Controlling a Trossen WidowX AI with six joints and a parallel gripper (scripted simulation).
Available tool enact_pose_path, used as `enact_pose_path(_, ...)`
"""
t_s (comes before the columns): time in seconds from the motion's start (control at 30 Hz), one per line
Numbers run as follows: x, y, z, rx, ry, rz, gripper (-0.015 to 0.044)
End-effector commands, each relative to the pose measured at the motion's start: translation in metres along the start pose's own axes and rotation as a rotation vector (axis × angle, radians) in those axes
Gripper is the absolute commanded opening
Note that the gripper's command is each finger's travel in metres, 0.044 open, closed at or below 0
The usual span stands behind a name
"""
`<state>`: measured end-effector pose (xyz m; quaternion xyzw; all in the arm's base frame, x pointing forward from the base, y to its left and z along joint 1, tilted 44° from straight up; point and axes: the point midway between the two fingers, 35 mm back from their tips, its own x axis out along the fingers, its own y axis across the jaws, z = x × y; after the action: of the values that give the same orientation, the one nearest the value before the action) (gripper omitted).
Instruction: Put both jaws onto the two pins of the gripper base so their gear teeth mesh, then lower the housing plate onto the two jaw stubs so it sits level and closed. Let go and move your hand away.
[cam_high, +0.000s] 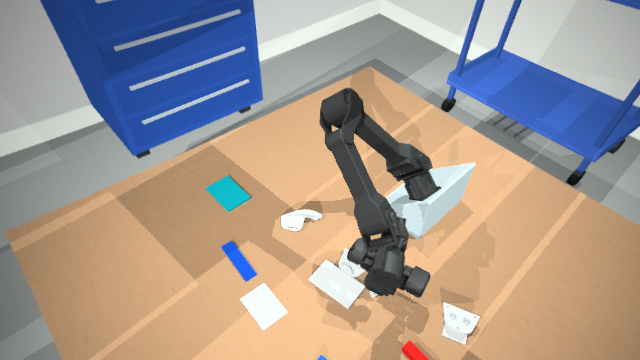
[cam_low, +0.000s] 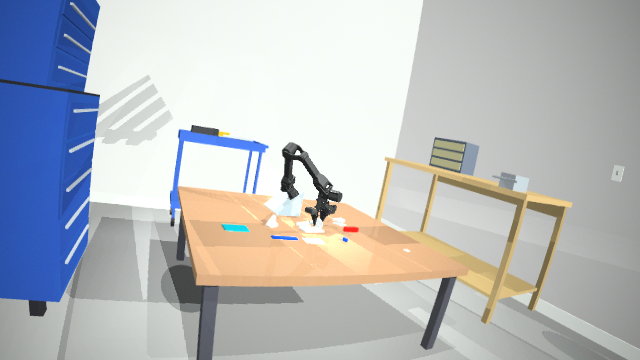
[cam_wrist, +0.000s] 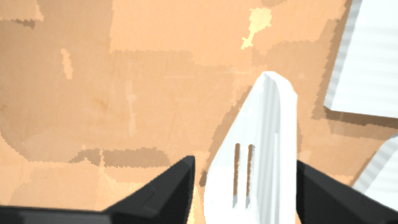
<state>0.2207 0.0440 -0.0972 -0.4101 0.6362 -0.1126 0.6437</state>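
Note:
One white jaw lies on the table under the hand, its two slots facing up. My gripper is partly closed around it and still open, with a narrow gap at the left finger; the right finger is close against the jaw's edge. The jaw's lower end is cut off in the wrist view. The other white jaw lies apart. A white part with two round features lies on the right in the top view. Another white part is partly behind the hand; I cannot tell which is base or housing plate.
A white block lies beside the hand. A white flat piece, a blue bar, a teal plate and a red bar lie around. A pale blue bin stands behind the forearm.

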Motion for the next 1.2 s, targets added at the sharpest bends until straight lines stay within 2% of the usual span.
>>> enact_pose_path(0.0,0.0,0.0,0.0,0.0,0.0,0.0,0.0138)
enact_pose_path(0.53,-0.002,0.0,0.0,0.0,0.0,0.001,0.0134)
enact_pose_path(1.17,-0.061,0.001,0.002,-0.006,0.0,0.003,0.0134)
